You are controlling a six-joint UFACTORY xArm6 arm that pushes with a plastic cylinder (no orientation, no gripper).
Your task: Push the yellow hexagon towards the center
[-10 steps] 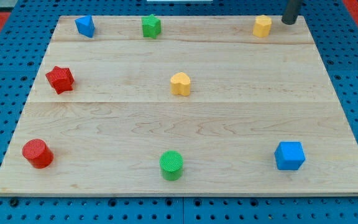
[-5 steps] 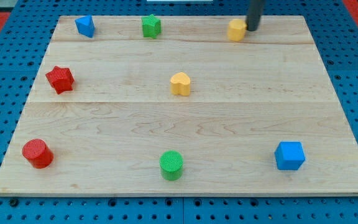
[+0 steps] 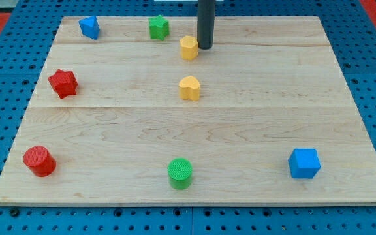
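The yellow hexagon (image 3: 188,47) lies on the wooden board (image 3: 260,124) near the view's top, a little left of the middle line. My tip (image 3: 205,47) is right against the hexagon's right side, touching it. A yellow heart block (image 3: 189,87) sits just below the hexagon, near the board's centre.
A green star (image 3: 158,27) and a blue block (image 3: 89,27) lie along the top edge. A red star (image 3: 62,83) is at the left, a red cylinder (image 3: 39,160) at bottom left, a green cylinder (image 3: 180,173) at bottom middle, a blue cube (image 3: 303,163) at bottom right.
My tip has swept left along the top of the board, pushing the yellow hexagon from the top right leftward and slightly down. The other blocks have not moved.
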